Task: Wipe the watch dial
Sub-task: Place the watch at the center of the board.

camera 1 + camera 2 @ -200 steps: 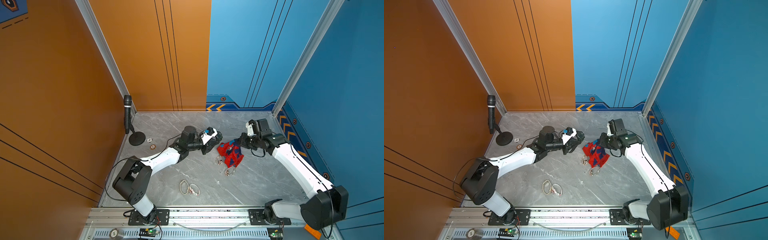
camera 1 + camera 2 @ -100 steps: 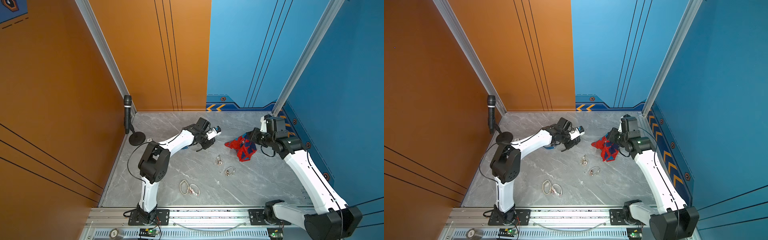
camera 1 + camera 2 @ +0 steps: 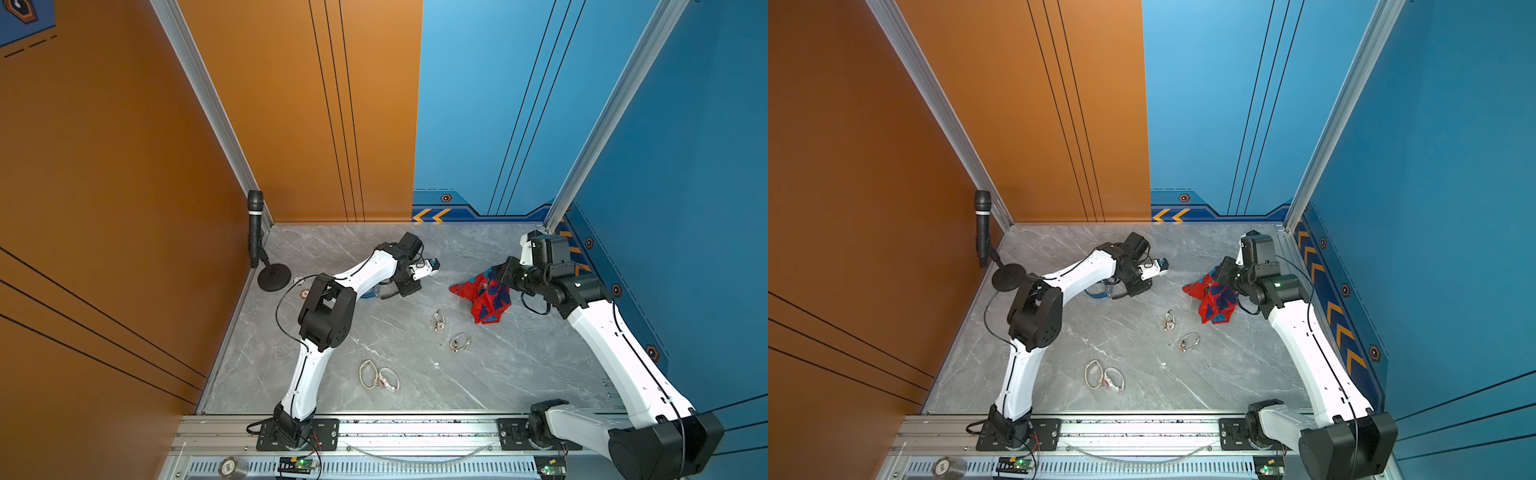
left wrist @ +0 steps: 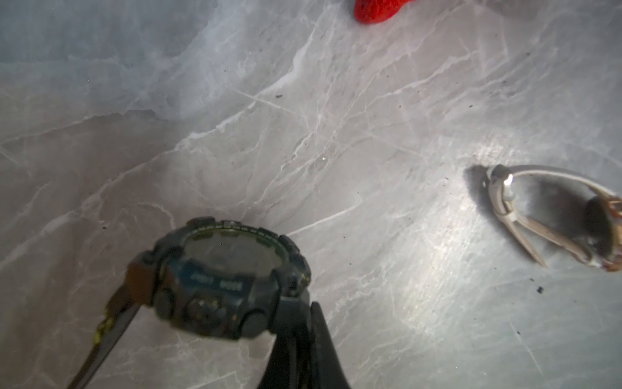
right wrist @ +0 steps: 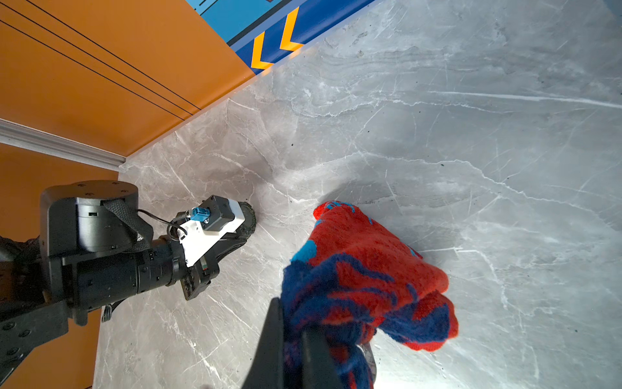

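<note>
Left wrist view showed the left hand clamped on the rigid-looking digital watch by its strap. The right hand pinched the soft cloth.

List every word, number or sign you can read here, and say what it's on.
Two yellow chevrons: on the blue wall strip.
Pale lettering on the black watch, below its dial: too blurred to read.
Mark on the round disc at the front rail: too small to read.
No readable words.

Arms: white links, black joints, black cables.
</note>
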`<state>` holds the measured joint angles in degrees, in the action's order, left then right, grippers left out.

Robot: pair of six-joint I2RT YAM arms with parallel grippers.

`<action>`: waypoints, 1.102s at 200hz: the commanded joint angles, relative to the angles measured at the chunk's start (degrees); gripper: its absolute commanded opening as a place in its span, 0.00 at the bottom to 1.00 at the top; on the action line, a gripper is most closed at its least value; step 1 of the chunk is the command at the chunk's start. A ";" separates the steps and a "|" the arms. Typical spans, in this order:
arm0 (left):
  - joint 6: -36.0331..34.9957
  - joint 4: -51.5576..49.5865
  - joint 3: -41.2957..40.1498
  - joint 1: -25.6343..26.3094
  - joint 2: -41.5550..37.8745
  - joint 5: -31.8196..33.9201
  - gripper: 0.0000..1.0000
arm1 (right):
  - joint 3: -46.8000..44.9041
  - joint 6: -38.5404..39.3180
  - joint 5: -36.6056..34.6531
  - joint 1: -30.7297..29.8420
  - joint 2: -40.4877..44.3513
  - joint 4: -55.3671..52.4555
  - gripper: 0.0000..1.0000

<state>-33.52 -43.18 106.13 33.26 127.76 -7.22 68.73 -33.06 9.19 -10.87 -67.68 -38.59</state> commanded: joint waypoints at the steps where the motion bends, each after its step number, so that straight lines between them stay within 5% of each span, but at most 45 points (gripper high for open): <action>1: -1.87 -4.03 0.35 -0.42 1.25 -0.14 0.02 | -0.58 -0.16 0.84 -0.11 0.56 0.53 0.00; 38: -0.99 -4.10 0.47 -0.54 1.58 -0.57 0.08 | -0.79 -0.35 1.18 -0.06 0.45 0.80 0.00; 60: -0.24 -3.93 0.66 -0.65 1.45 -1.62 0.25 | -1.14 -0.34 1.18 -0.11 0.53 0.75 0.00; 130: 2.95 -3.41 -0.04 -0.88 -1.93 -5.19 0.55 | -1.49 -0.60 1.41 -0.35 0.59 0.88 0.00; 187: 8.38 -1.51 -2.57 0.59 -11.85 -5.15 0.61 | -1.80 0.18 0.18 -0.38 1.05 -1.21 0.00; 220: 18.33 -2.08 -6.38 5.60 -16.19 -2.27 0.60 | -2.19 0.58 -0.01 -0.42 1.96 -2.32 0.00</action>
<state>-23.81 -44.14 102.56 34.94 113.93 -10.57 67.35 -33.04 10.22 -10.94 -67.61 -39.07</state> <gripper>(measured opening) 0.618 0.047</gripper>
